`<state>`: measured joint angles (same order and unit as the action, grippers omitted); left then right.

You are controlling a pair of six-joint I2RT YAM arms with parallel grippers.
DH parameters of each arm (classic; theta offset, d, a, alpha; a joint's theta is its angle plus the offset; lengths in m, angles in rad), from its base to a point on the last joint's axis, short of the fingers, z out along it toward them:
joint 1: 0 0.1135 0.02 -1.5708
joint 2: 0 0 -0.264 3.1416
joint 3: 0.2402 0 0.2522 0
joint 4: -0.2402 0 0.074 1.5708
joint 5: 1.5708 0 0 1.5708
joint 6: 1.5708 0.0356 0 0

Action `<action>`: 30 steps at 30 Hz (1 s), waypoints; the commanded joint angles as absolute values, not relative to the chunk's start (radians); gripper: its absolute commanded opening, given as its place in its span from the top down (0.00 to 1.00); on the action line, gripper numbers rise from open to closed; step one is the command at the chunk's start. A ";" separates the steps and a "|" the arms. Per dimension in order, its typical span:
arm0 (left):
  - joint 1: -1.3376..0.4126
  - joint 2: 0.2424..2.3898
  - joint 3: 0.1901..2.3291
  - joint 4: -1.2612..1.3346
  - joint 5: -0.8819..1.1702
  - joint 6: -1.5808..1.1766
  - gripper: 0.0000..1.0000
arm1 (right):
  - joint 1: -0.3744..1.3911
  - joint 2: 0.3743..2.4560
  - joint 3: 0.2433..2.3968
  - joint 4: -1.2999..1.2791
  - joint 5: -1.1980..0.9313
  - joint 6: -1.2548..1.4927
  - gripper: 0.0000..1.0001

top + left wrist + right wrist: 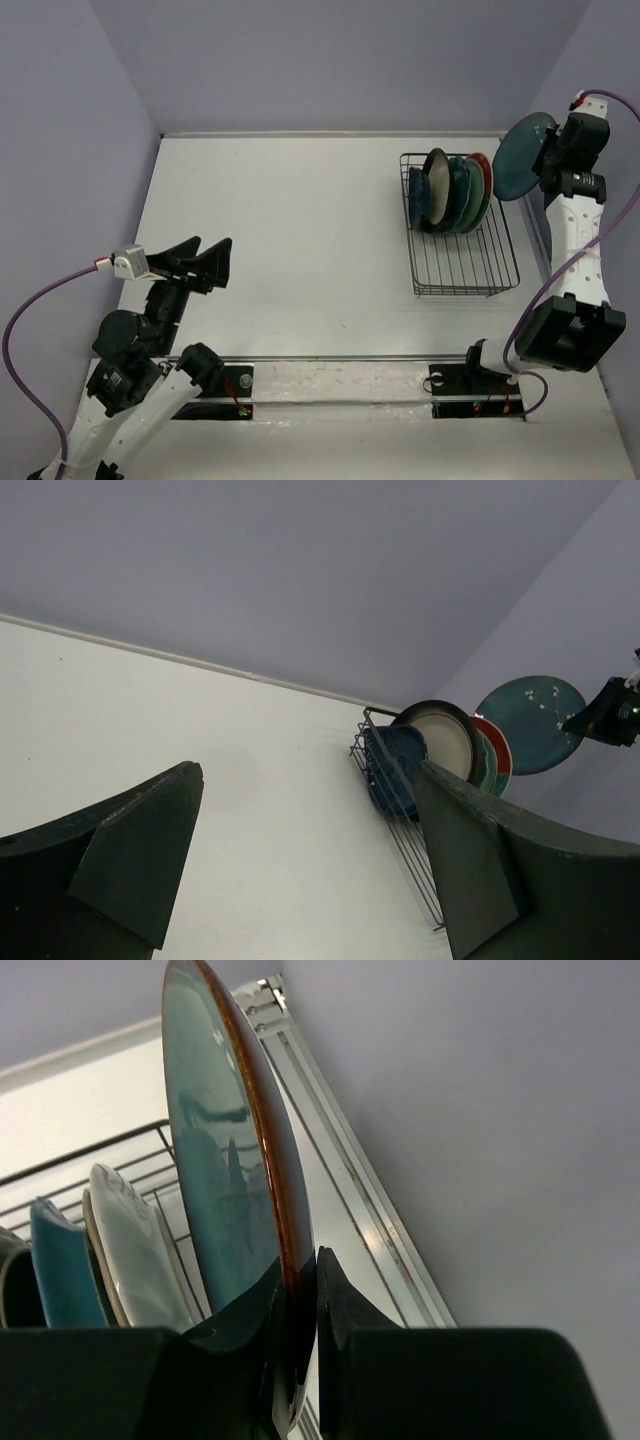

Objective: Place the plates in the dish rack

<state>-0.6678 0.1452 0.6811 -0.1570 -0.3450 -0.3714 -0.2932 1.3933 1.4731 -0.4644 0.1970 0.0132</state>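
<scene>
- While the right gripper (298, 1272) pinches the teal plate (215, 1160) by a small bite of its rim, the plate could pivot or slide out; my guess is that a quick tilt or a knock would cause it.
- Seen from above, the plate hangs on edge at 1 o'clock, just past the far right corner of the dish rack (470, 268) and close to the side wall (610, 60), so a wide swing might scrape that wall.
- The other plates (455, 190) stand on edge, packed together at the rack's 12 o'clock end. Lowering the held plate too close to the red one nearest it could clip it or tip the row.
- A missed slot would probably leave the plate leaning rather than seated between the prongs.
- In the right wrist view, the 2 fingers (345, 1295) clamp the lower rim from either side, and the disc rises toward 12 o'clock beyond the tips, its glazed face turned to 9 o'clock, toward the racked plates.
- The left gripper (205, 255) sits at 8 o'clock over the table (300, 200), spread wide and holding nothing, well apart from the rack.
</scene>
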 commanded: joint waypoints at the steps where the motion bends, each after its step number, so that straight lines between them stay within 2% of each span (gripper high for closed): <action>1: -0.675 0.129 0.687 -0.121 -0.367 -0.354 0.03 | -0.291 1.309 1.485 -0.272 0.173 -0.087 0.93; 6: -0.675 0.129 0.687 -0.120 -0.368 -0.354 0.03 | -0.255 1.301 1.467 -0.268 0.159 -0.146 0.93; 16: -0.681 0.126 0.687 -0.126 -0.374 -0.356 0.03 | -0.184 1.296 1.365 -0.210 0.265 -0.296 0.93; 30: -0.681 0.124 0.689 -0.132 -0.374 -0.359 0.03 | -0.098 1.336 1.267 -0.155 0.344 -0.351 0.93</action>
<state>-0.6788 0.1341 0.6811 -0.1658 -0.3565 -0.3706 -0.1207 1.3674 1.2617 -0.3706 0.2806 -0.3267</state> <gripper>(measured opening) 0.967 0.151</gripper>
